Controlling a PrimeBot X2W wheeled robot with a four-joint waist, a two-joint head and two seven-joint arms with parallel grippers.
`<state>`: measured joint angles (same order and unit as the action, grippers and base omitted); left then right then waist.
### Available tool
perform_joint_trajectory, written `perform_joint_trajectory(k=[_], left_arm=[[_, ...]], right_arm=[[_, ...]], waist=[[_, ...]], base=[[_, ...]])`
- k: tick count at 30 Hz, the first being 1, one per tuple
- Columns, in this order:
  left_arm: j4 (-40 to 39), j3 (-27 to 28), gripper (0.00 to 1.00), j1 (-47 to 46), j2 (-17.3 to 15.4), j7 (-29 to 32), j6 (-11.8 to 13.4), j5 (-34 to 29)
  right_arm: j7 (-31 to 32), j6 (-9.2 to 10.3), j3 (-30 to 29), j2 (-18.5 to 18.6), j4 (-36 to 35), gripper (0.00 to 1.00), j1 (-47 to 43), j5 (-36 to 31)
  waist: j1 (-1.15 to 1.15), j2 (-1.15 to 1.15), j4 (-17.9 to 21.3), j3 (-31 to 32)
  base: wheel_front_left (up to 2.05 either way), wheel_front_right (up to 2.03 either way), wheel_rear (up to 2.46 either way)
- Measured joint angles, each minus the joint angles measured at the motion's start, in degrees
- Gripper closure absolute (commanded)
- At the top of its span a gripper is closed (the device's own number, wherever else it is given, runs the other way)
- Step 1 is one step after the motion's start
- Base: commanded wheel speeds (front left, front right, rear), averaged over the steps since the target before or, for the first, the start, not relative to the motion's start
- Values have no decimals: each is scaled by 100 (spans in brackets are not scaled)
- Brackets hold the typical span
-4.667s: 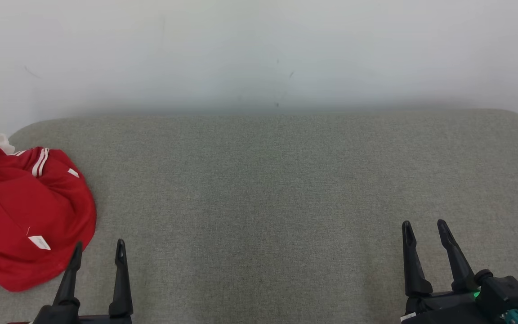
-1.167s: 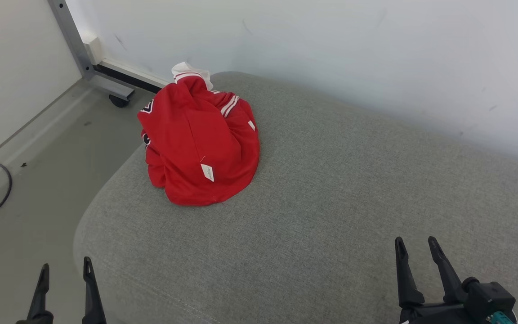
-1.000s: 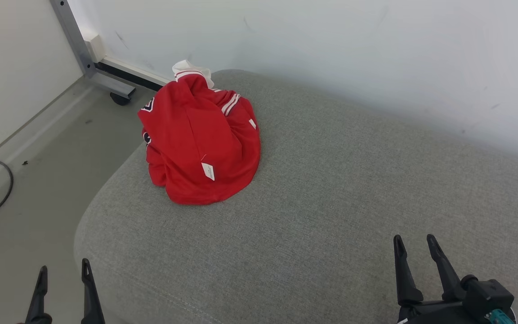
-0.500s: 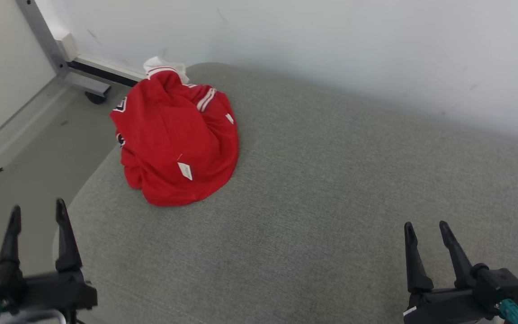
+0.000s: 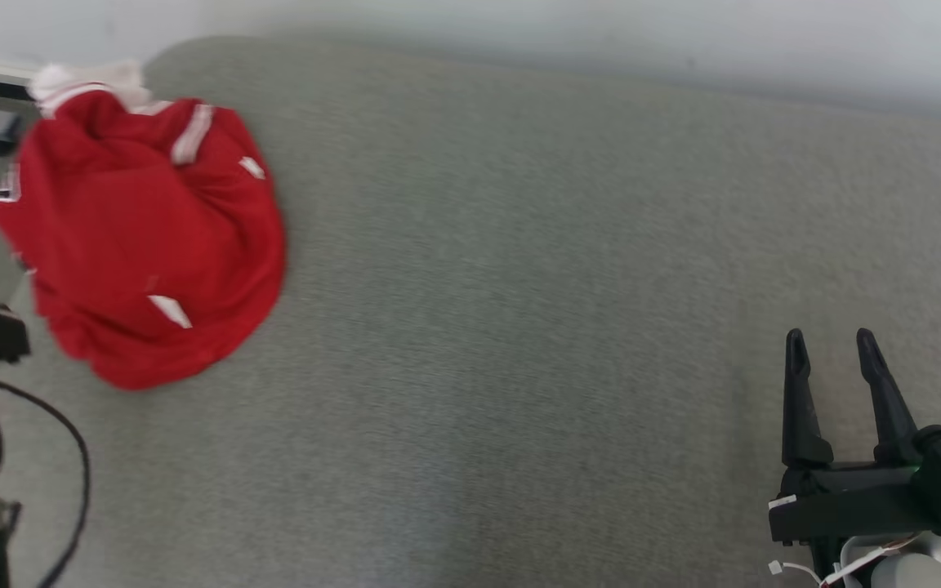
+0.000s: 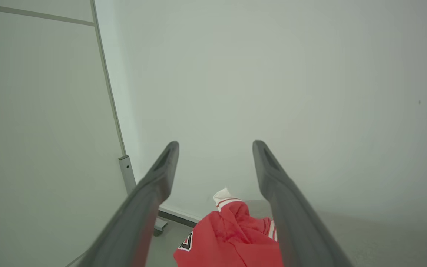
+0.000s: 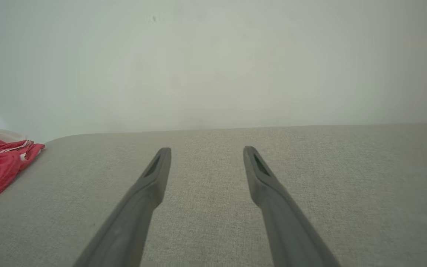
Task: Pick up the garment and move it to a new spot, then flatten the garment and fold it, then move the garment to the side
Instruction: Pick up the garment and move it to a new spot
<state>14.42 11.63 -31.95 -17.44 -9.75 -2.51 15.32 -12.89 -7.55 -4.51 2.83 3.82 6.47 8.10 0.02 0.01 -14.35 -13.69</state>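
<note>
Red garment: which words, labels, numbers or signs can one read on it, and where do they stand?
No text can be read.
White tag on the red garment: blurred, unreadable.
Black-and-white patch near its edge: too small to read.

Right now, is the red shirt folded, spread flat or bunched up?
Bunched up. The red shirt lies in a creased, rounded heap near the left end of the grey cushion, with no flat panels or straight fold lines.
</note>
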Motion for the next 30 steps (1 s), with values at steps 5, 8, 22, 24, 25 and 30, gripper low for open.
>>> perform_joint_trajectory(k=[5, 8, 22, 24, 25, 30], left_arm=[[456, 86, 0, -483, -258, 264, -4, 121], [878, 132, 0, -727, -428, 447, -44, 190], [3023, 212, 0, -1182, -836, 1738, 55, 463], [3264, 208, 0, -1182, -820, 1851, 46, 497], [3372, 218, 0, -1182, -795, 1896, 42, 550], [3678, 203, 100, -1191, -714, 1924, -30, 626]], right_arm=[[-76, 0, -20, 0, -1, 0, 111, 94], [-107, 0, -19, 1, 12, 0, 174, 114], [-177, 0, -24, 0, 76, 0, 276, 136], [-179, 0, -30, 1, 78, 0, 276, 130], [-181, 0, -31, 0, 83, 0, 278, 125], [-182, 0, -36, 1, 87, 0, 291, 97]], waist=[[0, 0, 447, -324], [0, 0, 684, -496], [-2, 0, 1307, -914], [-2, 0, 1323, -919], [-2, 0, 1326, -915], [-2, 0, 1322, -882]], base=[[0, 0, 0], [0, 0, 0], [0, 0, 0], [0, 0, 0], [0, 0, 0], [0, 0, 0]])
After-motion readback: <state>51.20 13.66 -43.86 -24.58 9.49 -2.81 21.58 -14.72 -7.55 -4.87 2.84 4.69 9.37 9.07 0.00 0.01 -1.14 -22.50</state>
